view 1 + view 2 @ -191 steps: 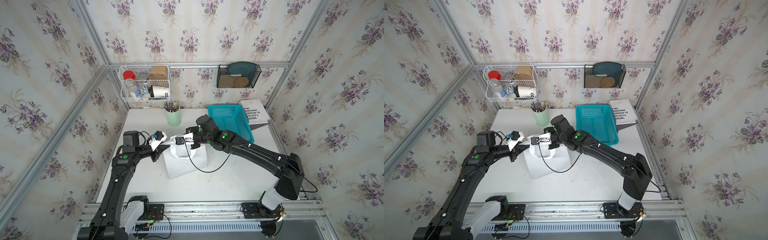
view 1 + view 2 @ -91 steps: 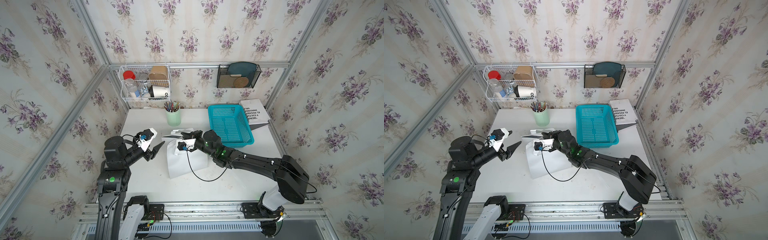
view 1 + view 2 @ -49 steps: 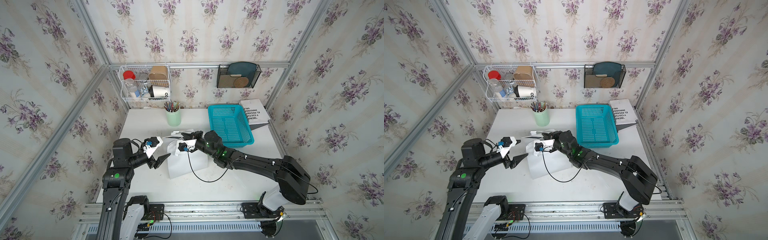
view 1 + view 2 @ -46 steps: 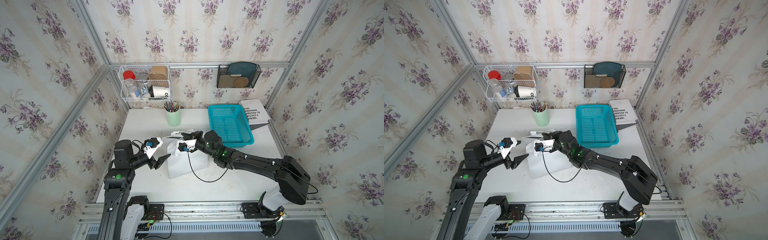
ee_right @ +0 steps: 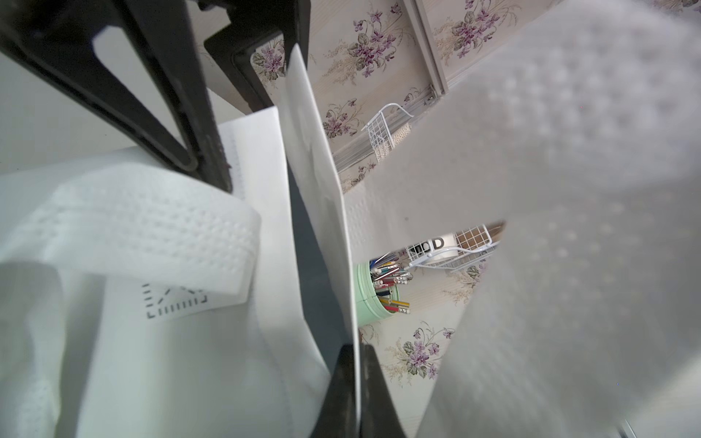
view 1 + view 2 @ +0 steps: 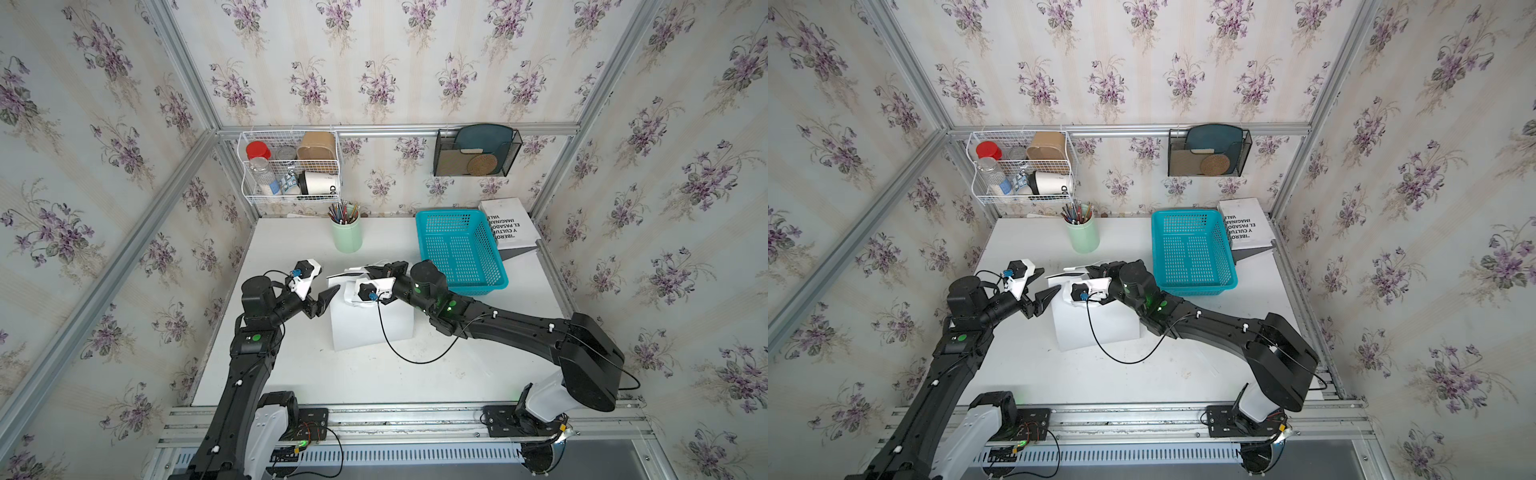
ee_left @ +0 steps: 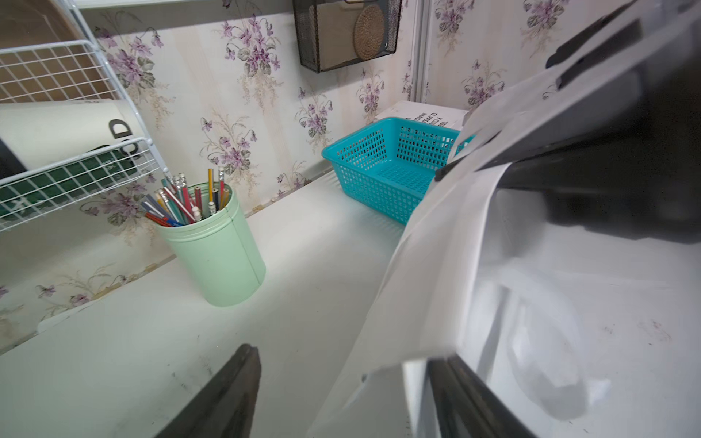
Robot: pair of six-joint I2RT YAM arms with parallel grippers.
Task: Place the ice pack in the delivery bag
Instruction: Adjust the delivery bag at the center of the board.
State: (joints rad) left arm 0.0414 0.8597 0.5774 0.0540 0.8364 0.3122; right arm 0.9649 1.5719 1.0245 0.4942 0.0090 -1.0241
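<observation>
The delivery bag (image 6: 374,324) (image 6: 1096,328) stands white and upright mid-table. My right gripper (image 6: 368,271) (image 6: 1090,268) is shut on its far upper rim; in the right wrist view the fingertips (image 5: 343,383) pinch a thin white wall of the bag (image 5: 170,360), beside a loop handle (image 5: 151,227). My left gripper (image 6: 328,278) (image 6: 1050,279) is open at the bag's left rim. In the left wrist view the bag wall (image 7: 436,265) runs between the two fingers (image 7: 235,386), one outside and one on the shiny inner side. The ice pack is hidden.
A turquoise basket (image 6: 461,253) sits right of the bag, with a white book (image 6: 509,222) behind it. A green pencil cup (image 6: 347,235) stands at the back. A wire rack (image 6: 291,166) and a black mesh holder (image 6: 476,151) hang on the wall.
My left gripper has swung in from the left to the bag's left rim, and its jaws have opened wide. The right gripper keeps its hold on the rim.
</observation>
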